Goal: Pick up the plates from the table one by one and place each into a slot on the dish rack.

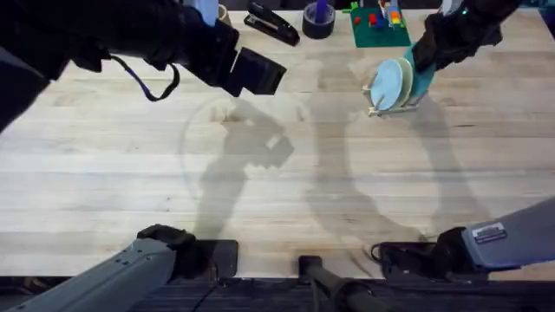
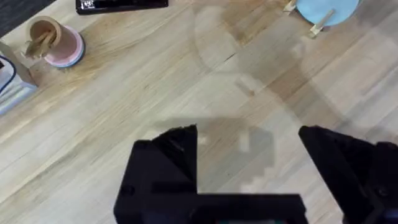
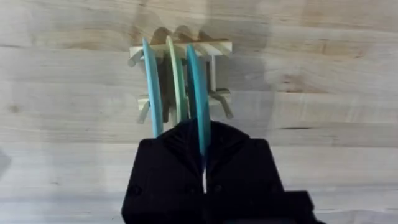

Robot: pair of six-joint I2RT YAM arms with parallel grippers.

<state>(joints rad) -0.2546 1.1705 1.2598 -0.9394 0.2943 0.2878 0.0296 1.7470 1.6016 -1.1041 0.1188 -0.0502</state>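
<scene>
Right wrist view: right tool point(image 3: 203, 163) pinches teal plate point(image 3: 198, 93) upright, aligning it with a dish rack point(image 3: 180, 74) slot.
Left tool point(image 2: 249, 162): open, empty.

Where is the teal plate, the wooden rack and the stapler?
teal plate point(image 3: 198, 93): right wrist view, its upright edge.
dish rack point(image 3: 214, 48): right wrist view, top wooden rail.
stapler point(image 1: 272, 24): overhead view, black body.

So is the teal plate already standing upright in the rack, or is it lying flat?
Upright. The teal plate stands on edge between the dish rack pegs, with the right gripper shut on its rim.
</scene>
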